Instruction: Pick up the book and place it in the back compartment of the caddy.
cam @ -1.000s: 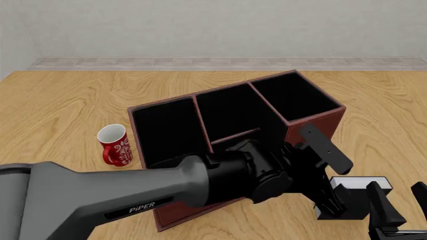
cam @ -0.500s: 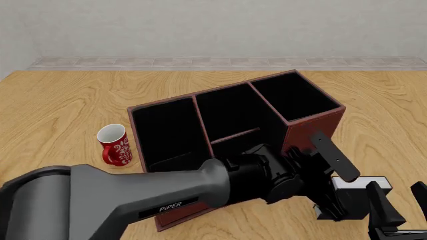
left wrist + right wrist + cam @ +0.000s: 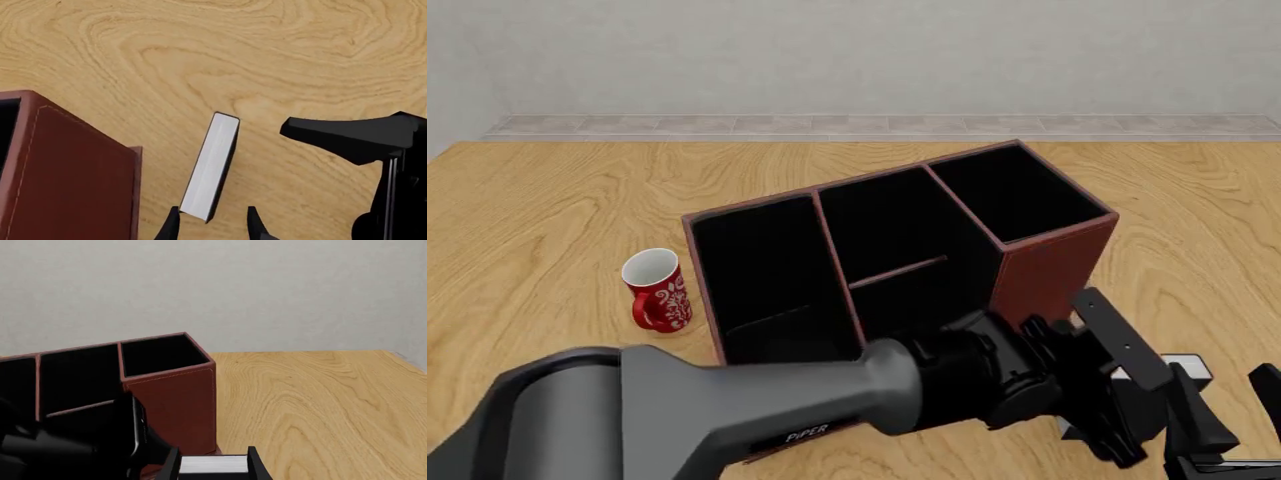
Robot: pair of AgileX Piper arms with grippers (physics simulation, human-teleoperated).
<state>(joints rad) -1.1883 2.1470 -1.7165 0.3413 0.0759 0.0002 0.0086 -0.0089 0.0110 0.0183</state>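
The book (image 3: 212,165) stands on edge on the table, its white page edges facing the left wrist camera. My left gripper (image 3: 213,227) is open, with one finger on each side of the book's near end. In the front view my left gripper (image 3: 1121,395) reaches across in front of the caddy (image 3: 1054,265) and hides most of the book (image 3: 1182,361). The back compartment (image 3: 910,298) is the tall end cell at the back right, in clear view. My right gripper (image 3: 1228,415) is open and empty at the front right, just short of the book (image 3: 213,464).
A red mug (image 3: 657,290) stands left of the caddy. The caddy's tall end cell (image 3: 163,355) is closest to the book. My right gripper (image 3: 373,145) sits close beside the book in the left wrist view. Bare wooden table (image 3: 1201,200) lies to the right.
My left arm has reached further right and lower, bringing its gripper over the book and hiding more of it. My right gripper has not moved.
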